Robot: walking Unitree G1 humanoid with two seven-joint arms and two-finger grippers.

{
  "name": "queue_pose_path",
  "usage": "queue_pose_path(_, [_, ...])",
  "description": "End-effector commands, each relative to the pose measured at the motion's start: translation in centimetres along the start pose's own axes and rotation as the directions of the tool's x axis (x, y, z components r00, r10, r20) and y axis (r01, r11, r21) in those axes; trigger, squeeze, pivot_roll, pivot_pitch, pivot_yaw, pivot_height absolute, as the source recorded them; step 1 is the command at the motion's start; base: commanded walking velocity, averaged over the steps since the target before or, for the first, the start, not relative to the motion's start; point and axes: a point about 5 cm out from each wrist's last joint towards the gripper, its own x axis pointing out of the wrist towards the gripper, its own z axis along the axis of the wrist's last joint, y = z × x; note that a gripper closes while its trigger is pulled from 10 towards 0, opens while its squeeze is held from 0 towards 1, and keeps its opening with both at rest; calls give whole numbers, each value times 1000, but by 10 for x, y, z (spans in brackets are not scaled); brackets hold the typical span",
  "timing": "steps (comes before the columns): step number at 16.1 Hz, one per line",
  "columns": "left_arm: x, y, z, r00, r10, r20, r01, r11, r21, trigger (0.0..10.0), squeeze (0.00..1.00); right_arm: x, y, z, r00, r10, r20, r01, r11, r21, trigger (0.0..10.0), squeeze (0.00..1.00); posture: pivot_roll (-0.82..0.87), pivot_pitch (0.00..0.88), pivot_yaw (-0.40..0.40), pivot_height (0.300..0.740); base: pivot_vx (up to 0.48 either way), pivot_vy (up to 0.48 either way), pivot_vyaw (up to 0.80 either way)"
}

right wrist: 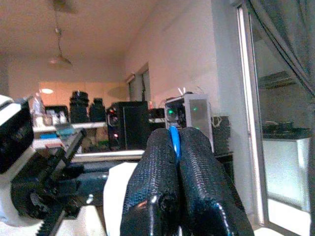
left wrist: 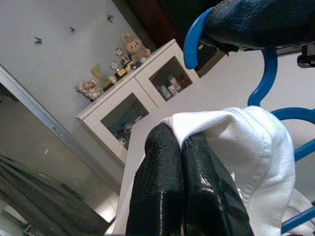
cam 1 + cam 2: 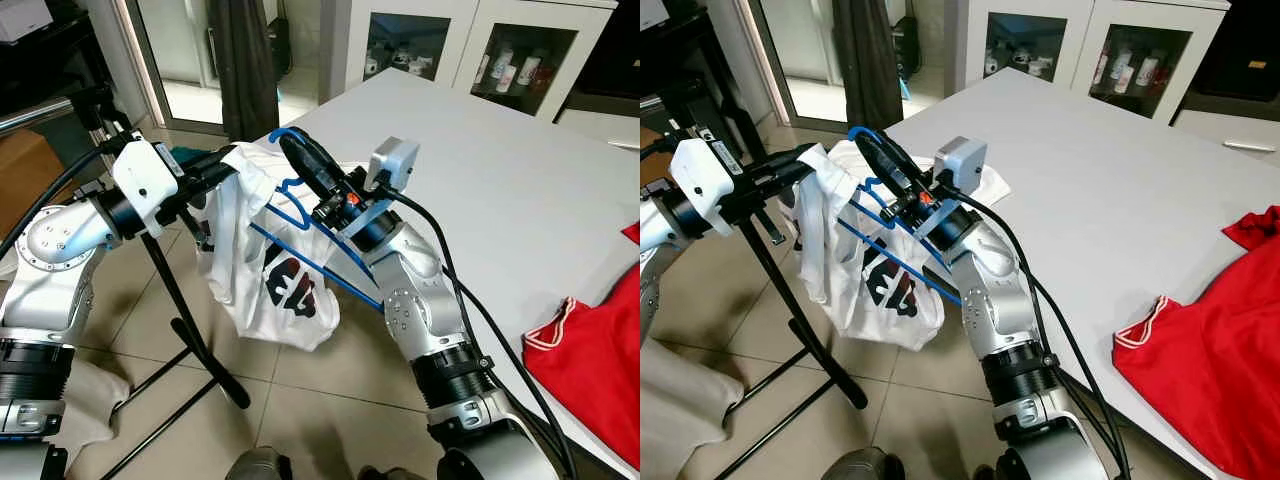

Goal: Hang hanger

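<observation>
We're pinching the hanger [image 3: 300, 215] in our clamped right pincer [image 3: 297, 150], left pincer [image 2: 184, 162] clamped on the shirt [image 3: 265, 270] beside it; tugging apart could slide the shirt off.

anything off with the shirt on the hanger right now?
Yes. The white printed T-shirt sits bunched and lopsided on the blue wire hanger, sagging like a sack off the table edge. The left gripper pinches a fold of its fabric; the right gripper clamps the hanger's hook. A red garment lies crumpled on the white table.
</observation>
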Motion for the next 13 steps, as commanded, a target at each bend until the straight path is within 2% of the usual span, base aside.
queue_pose_path(1, [5, 3, 10, 999, -16, 29, 16, 999, 32, 0, 0, 9, 13, 0, 997, 21, 70, -26, 997, 78, 10000, 0, 89, 0, 28, 740, 0, 0, 0])
queue_pose_path(5, [7, 6, 23, 997, -17, 69, 15, 999, 36, 0, 0, 23, 21, 13, 989, 85, 125, -97, 991, 95, 10000, 0, 98, 0, 29, 740, 0, 0, 0])
queue_pose_path(7, [5, -1, 23, 996, -15, 82, 19, 999, -40, 0, 0, 26, 22, 14, 986, 107, 127, -120, 988, 101, 10000, 0, 103, 0, 25, 740, 0, 0, 0])
queue_pose_path(10, [-1, -23, 7, 999, -8, 32, 13, 987, -158, 0, 0, 20, 24, 3, 990, 126, 63, -132, 985, 114, 10000, 0, 112, 0, 14, 740, 0, 0, 0])
queue_pose_path(11, [-3, -27, 3, 1000, 15, 17, -12, 981, -193, 7451, 0, 18, 24, 2, 991, 124, 51, -129, 985, 117, 10000, 0, 115, 0, 9, 740, 0, 0, 0])
queue_pose_path(12, [-4, -30, 0, 999, 33, 7, -31, 975, -220, 9882, 0, 17, 23, 1, 991, 125, 41, -129, 985, 114, 10000, 0, 117, 0, 6, 740, 0, 0, 0])
queue_pose_path(13, [-7, -36, 0, 999, 53, 10, -49, 965, -259, 10000, 0, 16, 22, 1, 991, 130, 39, -134, 984, 117, 10000, 0, 120, 0, -4, 740, 0, 0, 0])
